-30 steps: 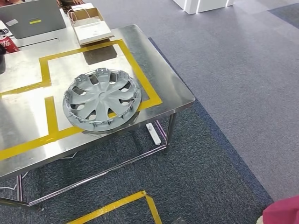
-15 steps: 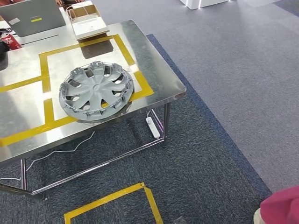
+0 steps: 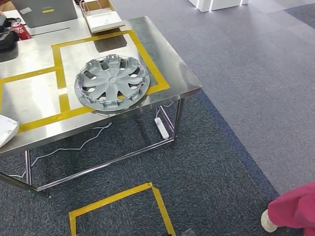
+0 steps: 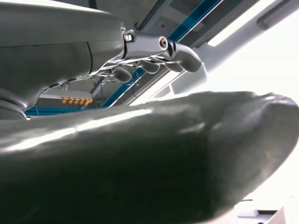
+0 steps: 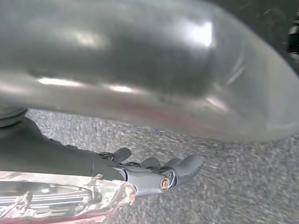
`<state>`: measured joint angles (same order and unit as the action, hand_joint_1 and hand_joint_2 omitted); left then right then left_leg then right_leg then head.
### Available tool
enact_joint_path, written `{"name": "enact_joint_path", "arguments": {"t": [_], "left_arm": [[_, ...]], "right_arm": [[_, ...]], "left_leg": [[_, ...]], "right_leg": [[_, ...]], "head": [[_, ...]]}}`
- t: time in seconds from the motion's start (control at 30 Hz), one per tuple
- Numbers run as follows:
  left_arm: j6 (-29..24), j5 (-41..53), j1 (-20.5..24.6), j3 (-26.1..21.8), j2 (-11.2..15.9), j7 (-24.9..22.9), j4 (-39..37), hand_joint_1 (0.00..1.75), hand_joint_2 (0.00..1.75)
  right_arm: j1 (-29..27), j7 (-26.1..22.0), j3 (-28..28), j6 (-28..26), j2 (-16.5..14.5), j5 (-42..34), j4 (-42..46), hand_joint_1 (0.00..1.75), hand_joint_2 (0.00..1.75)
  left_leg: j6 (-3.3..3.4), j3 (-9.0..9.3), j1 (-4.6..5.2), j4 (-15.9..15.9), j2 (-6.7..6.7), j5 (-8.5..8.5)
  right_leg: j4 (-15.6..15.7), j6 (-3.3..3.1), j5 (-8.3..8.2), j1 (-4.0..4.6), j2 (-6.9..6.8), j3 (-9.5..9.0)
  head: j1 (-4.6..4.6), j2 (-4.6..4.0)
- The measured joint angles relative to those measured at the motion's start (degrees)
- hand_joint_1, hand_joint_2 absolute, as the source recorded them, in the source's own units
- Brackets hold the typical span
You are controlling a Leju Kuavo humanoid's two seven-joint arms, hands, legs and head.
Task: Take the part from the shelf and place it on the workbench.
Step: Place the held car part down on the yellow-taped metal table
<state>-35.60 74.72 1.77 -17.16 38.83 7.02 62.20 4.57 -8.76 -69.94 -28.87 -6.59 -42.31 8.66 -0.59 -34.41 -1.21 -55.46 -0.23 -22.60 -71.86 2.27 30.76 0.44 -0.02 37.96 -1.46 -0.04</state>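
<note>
On the far left edge of the steel workbench (image 3: 174, 73): a white object (image 3: 6, 130), cut off by the frame. Further back on the left: a dark item and a red can (image 3: 23, 32), then a grey laptop (image 3: 44, 11) and a shallow cardboard box (image 3: 103, 17). Near the middle: the grey wheel cover (image 3: 111, 81), flat on the benchtop, overlapping the yellow tape lines (image 3: 150, 63), close to the front edge. Under the bench: a white power strip (image 3: 162, 127) on the dark carpet, with a thin cable trailing leftward. On the floor in front: a yellow tape corner (image 3: 111, 200). At bottom right: a person's shoe and pink trouser leg (image 3: 293, 209).

Left hand (image 4: 155, 56): fingers extended, slightly apart, holding nothing. Right hand (image 5: 155, 170): fingers stretched out over the carpet, holding nothing.
</note>
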Motion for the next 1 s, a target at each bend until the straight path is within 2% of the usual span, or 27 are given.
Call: {"name": "enact_joint_path", "arguments": {"t": [0.03,0.07,0.1,0.13,0.17,0.23,0.27,0.3,0.37,0.4,0.43,0.47,0.5,0.53,0.57,0.6,0.63,0.67,0.73,0.77,0.8,0.87,0.9,0.93,0.97,1.0], "left_arm": [[0.0,0.0,0.0,0.0,0.0,0.0,0.0,0.00,0.00],[0.0,0.0,0.0,0.0,0.0,0.0,0.0,0.00,0.00],[0.0,0.0,0.0,-0.1,0.1,-0.1,0.0,0.00,0.00],[0.0,0.0,0.0,-0.1,0.1,-0.1,0.1,0.00,0.00],[0.1,0.0,0.1,-0.1,0.1,-0.1,0.1,0.00,0.00],[0.1,0.0,0.0,-0.1,0.2,-0.1,0.1,0.00,0.00],[0.1,0.0,0.0,-0.1,0.2,-0.1,0.1,0.00,0.00],[0.2,0.0,-0.1,-0.1,0.2,-0.1,0.1,0.00,0.00],[0.2,0.0,0.0,-0.1,0.2,-0.1,0.1,0.00,0.00],[0.2,0.0,0.0,-0.1,0.1,-0.1,0.1,0.00,0.00],[0.2,0.0,-0.1,0.0,0.1,-0.1,0.1,0.00,0.00],[0.2,0.0,-0.1,0.0,0.0,-0.1,0.1,0.00,0.00],[0.2,0.0,-0.1,0.0,0.0,-0.1,0.1,0.00,0.00],[0.2,0.0,-0.1,0.0,0.0,-0.1,0.1,0.00,0.00],[0.3,0.0,0.0,0.0,0.0,-0.1,0.1,0.00,0.00],[0.3,0.0,0.1,0.0,0.0,-0.1,0.1,0.00,0.00],[0.3,0.0,0.2,0.0,0.0,-0.1,0.1,0.00,0.00],[0.3,0.0,0.2,0.1,0.0,-0.1,0.1,0.00,0.00],[0.4,0.1,0.1,0.2,-0.1,-0.1,0.1,0.00,0.00],[0.4,0.1,0.2,0.3,-0.1,-0.1,0.1,0.00,0.00],[0.4,0.1,0.2,0.3,-0.1,-0.1,0.1,0.00,0.00],[0.3,0.2,0.3,0.3,0.0,-0.1,0.1,0.00,0.00],[0.3,0.2,0.3,0.3,0.0,-0.1,0.1,0.00,0.00],[0.3,0.3,0.2,0.3,0.0,-0.1,0.1,0.00,0.00],[0.3,0.4,0.2,0.3,0.0,-0.1,0.1,0.00,0.00],[0.3,0.4,0.2,0.3,0.0,-0.1,0.1,0.00,0.00]], "right_arm": [[0.1,0.0,0.0,0.0,0.0,0.0,0.0,0.00,0.00],[0.2,0.0,0.0,0.0,0.0,0.1,0.0,0.00,0.00],[0.2,0.0,0.0,0.0,0.0,0.1,0.0,0.00,0.00],[0.3,0.0,0.0,0.1,0.0,0.1,0.0,0.00,0.00],[0.3,0.0,0.0,0.1,0.0,0.1,0.0,0.00,0.00],[0.2,0.0,0.0,0.2,0.0,0.1,0.0,0.00,0.00],[0.2,0.0,0.0,0.2,0.0,0.1,0.0,0.00,0.00],[0.2,0.0,0.0,0.2,-0.1,0.1,0.0,0.00,0.00],[0.2,0.0,0.0,0.3,-0.1,0.1,0.0,0.00,0.00],[0.2,0.0,0.0,0.3,-0.1,0.1,0.0,0.00,0.00],[0.2,0.0,0.0,0.3,-0.1,0.1,0.0,0.00,0.00],[0.1,0.0,0.0,0.3,-0.1,0.2,0.0,0.00,0.00],[0.1,0.0,0.0,0.3,-0.1,0.2,0.0,0.00,0.00],[0.2,0.0,0.0,0.4,-0.1,0.2,0.0,0.00,0.00],[0.2,0.0,0.0,0.4,-0.1,0.2,0.0,0.00,0.00],[0.2,-0.1,0.0,0.4,-0.1,0.2,0.0,0.00,0.00],[0.2,-0.1,0.0,0.4,-0.1,0.2,0.0,0.00,0.00],[0.2,-0.2,0.0,0.4,-0.1,0.2,0.0,0.00,0.00],[0.1,-0.2,0.0,0.4,-0.1,0.1,0.0,0.00,0.00],[0.0,-0.2,0.0,0.4,-0.1,0.1,0.0,0.00,0.00],[0.0,-0.2,0.0,0.4,-0.1,0.1,0.0,0.00,0.00],[0.0,-0.2,0.0,0.4,-0.1,0.1,0.0,0.00,0.00],[0.0,-0.3,0.0,0.4,-0.1,0.1,0.0,0.00,0.00],[0.1,-0.3,0.0,0.4,-0.1,0.1,0.0,0.00,0.00],[0.0,-0.3,0.0,0.5,-0.1,0.1,0.0,0.00,0.00],[0.0,-0.3,0.0,0.5,-0.1,0.1,0.0,0.00,0.00]], "left_leg": [[-0.13,-0.53,0.05,0.0,-0.03,0.51],[-0.33,-1.00,0.14,-0.1,-0.07,0.98],[-0.58,-1.28,0.18,0.0,-0.08,1.50],[-0.88,-1.44,0.15,0.0,-0.08,1.99],[-1.23,-1.55,0.11,0.1,-0.08,2.50],[-1.93,-1.86,-0.10,0.3,-0.10,3.00],[-2.20,-2.29,-0.17,-0.3,-0.09,2.07],[-2.41,-3.05,-0.20,-2.1,-0.08,-0.07],[-2.77,-5.14,-0.26,-9.0,-0.05,-5.98],[-2.95,-6.02,-0.28,-12.9,-0.04,-8.11],[-3.12,-6.25,-0.31,-15.5,-0.04,-8.78],[-3.27,-5.56,-0.36,-16.2,-0.02,-8.18],[-3.43,-3.87,-0.43,-14.8,0.01,-6.81],[-3.66,-1.21,-0.57,-11.6,0.07,-5.39],[-3.90,1.82,-0.67,-7.5,0.11,-4.80],[-3.74,4.19,-0.68,-4.0,0.03,-4.81],[-3.46,5.70,-0.67,-1.6,-0.03,-5.22],[-2.98,6.14,-0.55,-0.5,-0.13,-5.65],[-1.83,5.30,-0.50,-0.7,-0.10,-5.23],[-1.27,4.77,-0.52,-0.9,-0.04,-4.85],[-0.70,4.18,-0.56,-0.9,0.01,-4.41],[0.05,2.98,-0.51,-0.8,0.05,-3.48],[0.20,2.37,-0.43,-0.8,0.04,-3.00],[0.24,1.80,-0.31,-0.9,0.04,-2.54],[0.25,1.24,-0.17,-0.9,0.02,-2.09],[0.24,0.73,0.02,-0.9,-0.02,-1.66]], "right_leg": [[4.1,-0.36,-1.12,0.05,0.11,-3.17],[8.8,-0.73,-1.49,0.11,0.24,-6.54],[12.4,-1.05,-1.58,0.21,0.38,-9.00],[14.7,-1.30,-1.34,0.35,0.52,-10.34],[15.5,-1.53,-1.29,0.50,0.56,-10.50],[15.6,-2.29,-2.29,0.55,0.45,-9.60],[15.8,-2.81,-2.93,0.48,0.32,-9.24],[15.9,-3.24,-3.69,0.36,0.17,-8.76],[16.0,-3.64,-5.10,0.31,-0.01,-7.27],[15.9,-3.62,-5.78,0.32,-0.08,-6.37],[15.8,-3.57,-6.40,0.31,-0.14,-5.46],[15.6,-3.47,-6.99,0.27,-0.20,-4.54],[15.4,-3.30,-7.55,0.17,-0.25,-3.63],[15.1,-3.03,-8.05,0.07,-0.28,-2.75],[14.7,-2.67,-8.46,0.06,-0.26,-1.94],[14.4,-2.30,-8.86,0.12,-0.24,-1.30],[14.1,-1.95,-9.25,0.23,-0.22,-0.85],[13.9,-1.66,-9.68,0.35,-0.18,-0.56],[13.9,-1.12,-10.23,0.30,-0.14,-0.18],[13.2,-0.80,-9.42,0.23,-0.10,0.34],[11.5,-0.49,-7.62,0.16,-0.09,1.12],[4.9,-0.02,-2.36,0.10,-0.08,3.36],[1.0,0.06,-0.40,0.09,-0.09,4.34],[-1.8,0.03,0.44,0.10,-0.08,4.82],[-2.8,-0.15,0.16,0.13,-0.08,4.41],[-1.5,-0.47,-0.90,0.18,-0.07,2.84]], "head": [[-0.02,0.00],[-0.02,0.00],[0.02,0.00],[-0.06,0.00],[-0.16,0.01],[-0.35,0.02],[-0.29,0.02],[-0.25,0.02],[-0.19,0.02],[-0.21,0.02],[-0.21,0.02],[-0.22,0.02],[-0.24,0.02],[-0.26,0.02],[-0.26,0.02],[-0.32,0.02],[-0.39,0.02],[-0.52,0.02],[-0.72,0.02],[-0.80,0.02],[-0.85,0.02],[-1.14,0.02],[-1.35,0.02],[-1.56,0.02],[-1.73,0.02],[-1.88,0.02]]}}
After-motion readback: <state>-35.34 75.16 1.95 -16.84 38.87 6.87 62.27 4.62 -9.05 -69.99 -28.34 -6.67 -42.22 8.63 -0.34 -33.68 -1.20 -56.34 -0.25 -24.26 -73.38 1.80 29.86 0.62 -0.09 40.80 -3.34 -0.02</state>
